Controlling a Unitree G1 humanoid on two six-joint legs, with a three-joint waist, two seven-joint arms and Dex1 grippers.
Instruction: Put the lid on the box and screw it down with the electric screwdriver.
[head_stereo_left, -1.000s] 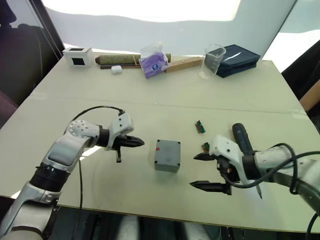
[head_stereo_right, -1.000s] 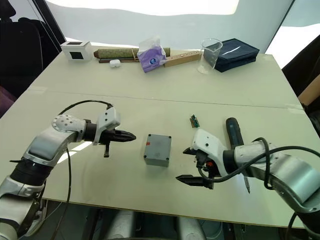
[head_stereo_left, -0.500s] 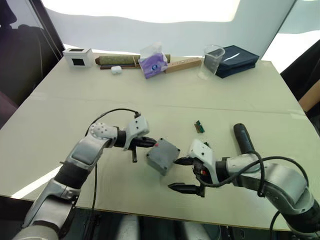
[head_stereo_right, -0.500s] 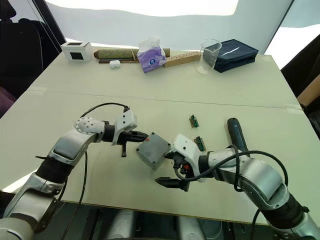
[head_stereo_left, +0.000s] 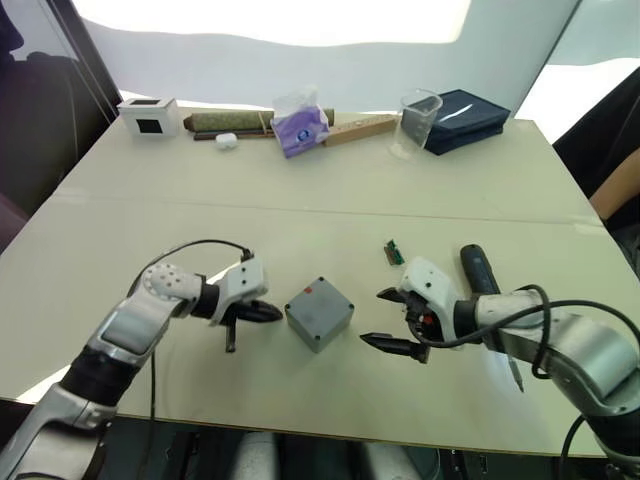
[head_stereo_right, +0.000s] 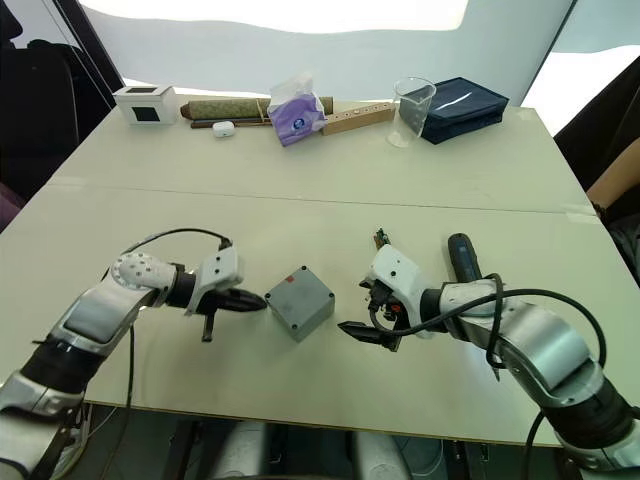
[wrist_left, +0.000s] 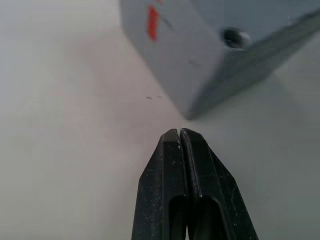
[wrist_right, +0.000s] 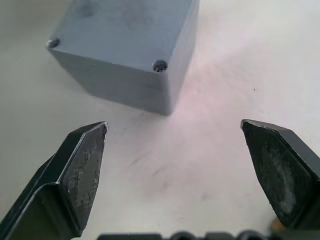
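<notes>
From the left eye view, your box (head_stereo_left: 319, 313) sits turned corner-on near the front of the table (head_stereo_left: 300, 215), lid (head_stereo_left: 322, 303) already seated on top. The left gripper (head_stereo_left: 272, 314) points at it, pinched closed and empty; the right gripper (head_stereo_left: 390, 320) stands spread wide, just off the other side. The electric screwdriver (head_stereo_left: 482, 280) lies flat beyond your right wrist, untouched, with small green strips (head_stereo_left: 396, 252) close by. Reach for it carelessly and the arm could sweep those strips or roll the driver away.

From the right eye view, the same layout holds: both grippers flank the box without touching.

In the left wrist view, your closed fingers (wrist_left: 192, 200) aim at the box's lower corner below the red mark (wrist_left: 152, 22). A forward nudge would likely spin or slide the box.

In the right wrist view, a screw hole (wrist_right: 159, 65) shows at the lid's near corner. If the box twists, your bit may miss.
</notes>
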